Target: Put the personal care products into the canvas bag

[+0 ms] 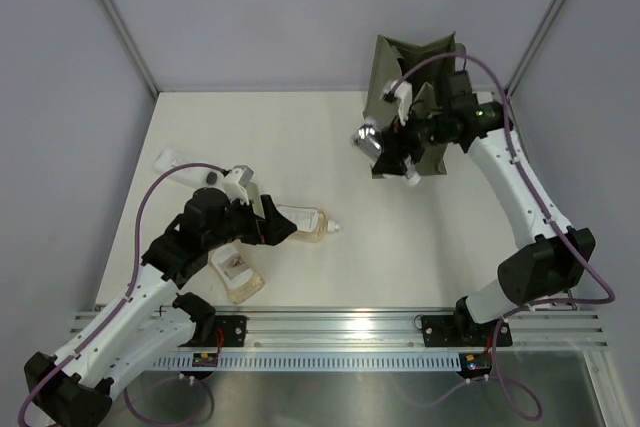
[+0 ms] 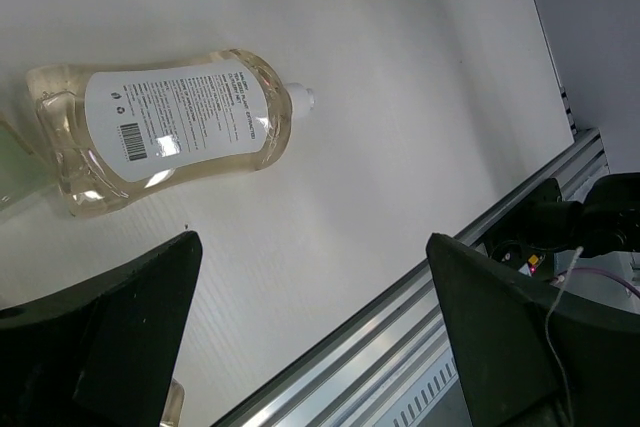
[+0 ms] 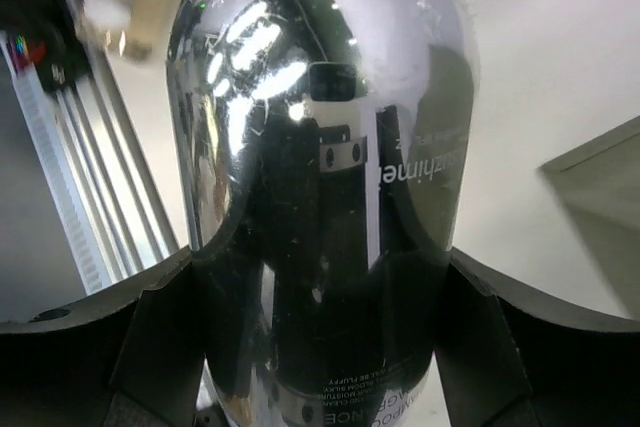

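My right gripper (image 1: 388, 152) is shut on the silver bottle (image 1: 367, 137) and holds it in the air just in front of the olive-green canvas bag (image 1: 415, 72). In the right wrist view the mirror-bright silver bottle (image 3: 320, 147) fills the gap between my fingers (image 3: 150, 347). My left gripper (image 1: 268, 223) hangs open and empty beside a clear amber-liquid bottle (image 1: 305, 224). The left wrist view shows that bottle (image 2: 170, 127) lying flat, white label up, beyond my wide-apart fingers (image 2: 130, 337). A second amber bottle lies near the table's front edge. A flat white bottle (image 1: 178, 163) lies at the left.
The aluminium rail (image 1: 340, 327) runs along the near edge, with both arm bases on it. White walls close the table's back and sides. A corner of the bag (image 3: 600, 207) shows in the right wrist view.
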You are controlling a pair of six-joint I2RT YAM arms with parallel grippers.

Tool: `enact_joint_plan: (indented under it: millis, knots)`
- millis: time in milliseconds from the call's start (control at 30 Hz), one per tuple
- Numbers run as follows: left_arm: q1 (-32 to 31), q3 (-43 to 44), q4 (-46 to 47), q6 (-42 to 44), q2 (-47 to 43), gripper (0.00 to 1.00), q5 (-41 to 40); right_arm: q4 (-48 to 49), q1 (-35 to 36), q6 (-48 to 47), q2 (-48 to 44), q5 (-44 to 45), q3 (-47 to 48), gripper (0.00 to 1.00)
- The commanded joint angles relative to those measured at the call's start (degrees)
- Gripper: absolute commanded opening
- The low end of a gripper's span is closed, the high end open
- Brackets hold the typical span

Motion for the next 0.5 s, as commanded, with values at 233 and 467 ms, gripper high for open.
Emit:
enact_joint_plan:
  millis: [233,467]
  knots:
    - [0.20,3.50,-0.09,-3.05,0.75,0.99,1.08,19.31,-13.83,23.24,15.71,6.34,38.25,0.00]
    - [0.20,2.79,2.10,-4.99,0.66,0.99,0.38,34.18,-13.83,20.19,25.28,25.92,42.40,0.00]
